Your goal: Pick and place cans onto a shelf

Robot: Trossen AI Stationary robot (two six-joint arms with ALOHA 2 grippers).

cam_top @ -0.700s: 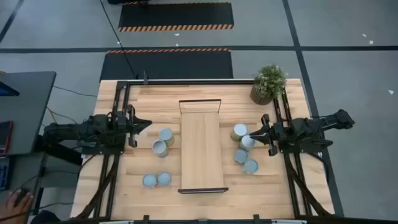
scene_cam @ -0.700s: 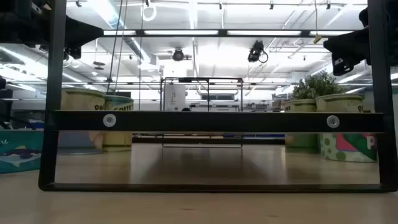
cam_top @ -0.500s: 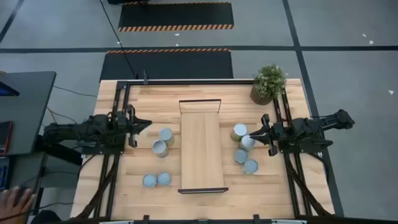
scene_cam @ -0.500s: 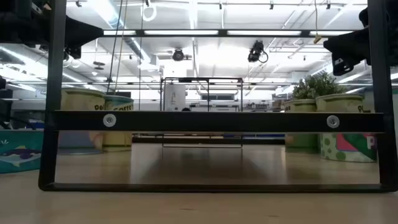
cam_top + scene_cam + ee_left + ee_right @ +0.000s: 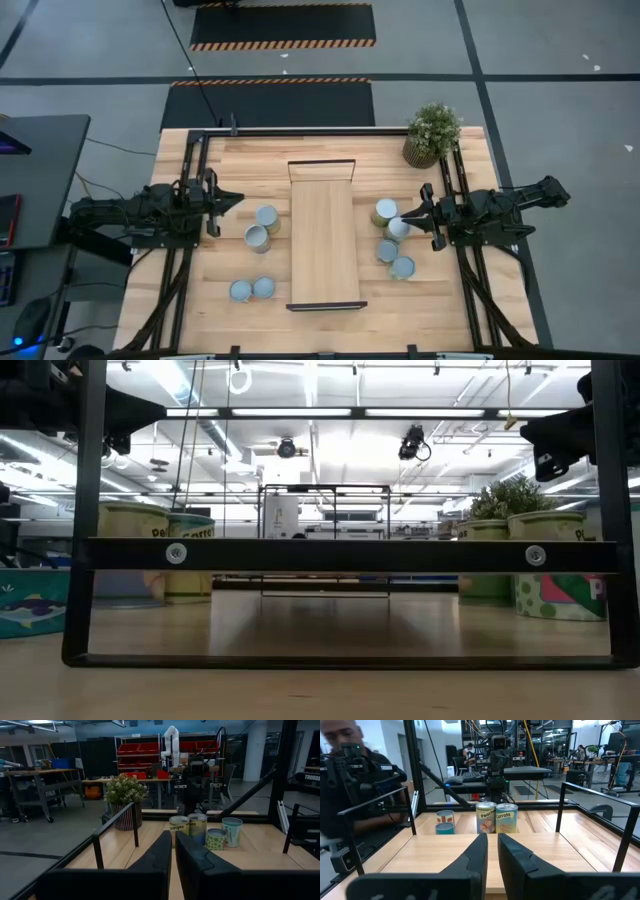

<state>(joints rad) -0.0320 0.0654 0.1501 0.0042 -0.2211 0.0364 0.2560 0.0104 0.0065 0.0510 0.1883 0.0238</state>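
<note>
The shelf [image 5: 323, 235], a long light-wood board with black end frames, lies along the middle of the table; its near frame [image 5: 350, 555] fills the low view. Several cans stand upright on the tabletop on both sides of it, such as one on the left [image 5: 266, 217] and one on the right [image 5: 388, 251]. My left gripper [image 5: 236, 199] hovers shut above the table's left side, pointing at the shelf. My right gripper [image 5: 407, 217] hovers slightly open on the right, over the cans there [image 5: 398, 228]. The wrist views show the left fingers closed and the right [image 5: 491, 851] ones slightly apart, with nothing between them.
A potted plant [image 5: 432, 135] stands at the table's far right corner. Black frame rails [image 5: 195, 170] run along the table's left, right and far edges. A person [image 5: 350, 780] sits beyond the table's left side, by a desk [image 5: 40, 170].
Both arms have kept still. A person's hand at the desk beside the table's near left corner has drawn out of the high view.
</note>
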